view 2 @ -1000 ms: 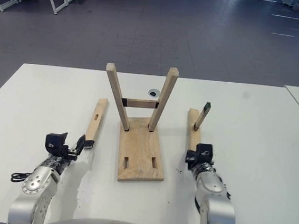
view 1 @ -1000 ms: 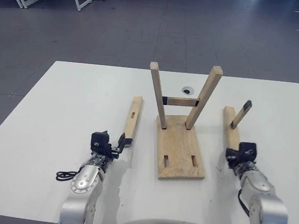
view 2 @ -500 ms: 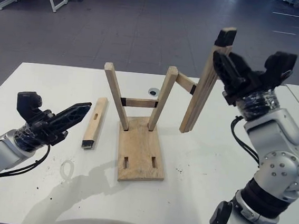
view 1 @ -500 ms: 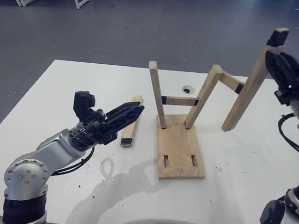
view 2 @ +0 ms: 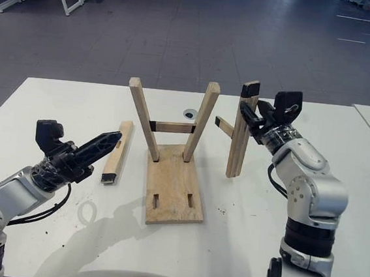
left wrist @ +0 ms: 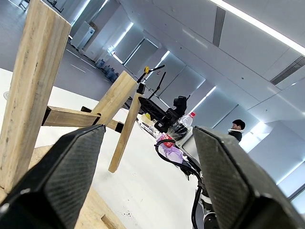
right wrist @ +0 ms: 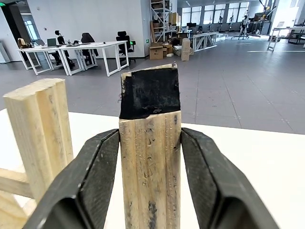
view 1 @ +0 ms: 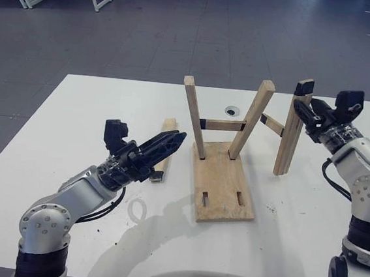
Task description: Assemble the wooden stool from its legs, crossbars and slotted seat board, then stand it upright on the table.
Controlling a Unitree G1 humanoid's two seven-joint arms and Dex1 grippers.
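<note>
Four legs, lol: two upright legs [view 1: 195, 116] in the one seat board [view 1: 225, 188], one loose leg [view 1: 168, 127] flat toward the table's [view 1: 75, 121] left edge, and one capped leg [right wrist: 150, 191]. The wrist view shows the right gripper [right wrist: 150, 135] squeezing it. Left gripper [view 1: 175, 139] spread, empty.

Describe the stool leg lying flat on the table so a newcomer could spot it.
On the white table, find the flat seat board with two legs standing in it. Left of the board lies one leg, the only one lying flat, its near end dark.
</note>
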